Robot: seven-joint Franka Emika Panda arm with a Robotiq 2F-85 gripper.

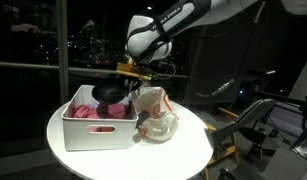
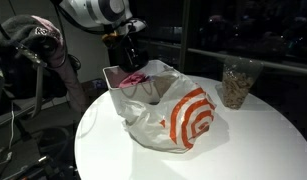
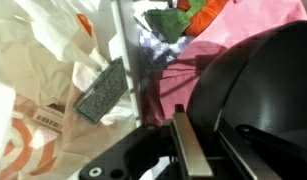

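Observation:
My gripper (image 1: 120, 84) hangs over a white bin (image 1: 93, 130) on a round white table (image 1: 183, 150). It is shut on the rim of a black bowl-like object (image 1: 107, 95), held just above the pink cloth (image 1: 93, 112) in the bin. In the wrist view the black object (image 3: 258, 90) fills the right side. Its rim sits between the two fingers (image 3: 208, 150), above the pink cloth (image 3: 193, 60). In an exterior view the gripper (image 2: 128, 55) is above the bin (image 2: 115, 85), and the black object is plain to see there.
A crumpled white plastic bag with a red ring logo (image 2: 188, 115) lies against the bin; it also shows in an exterior view (image 1: 155, 110). A clear jar (image 2: 236, 85) stands at the table's far side. Chairs and equipment (image 1: 263, 120) surround the table. Green and orange items (image 3: 188, 18) lie in the bin.

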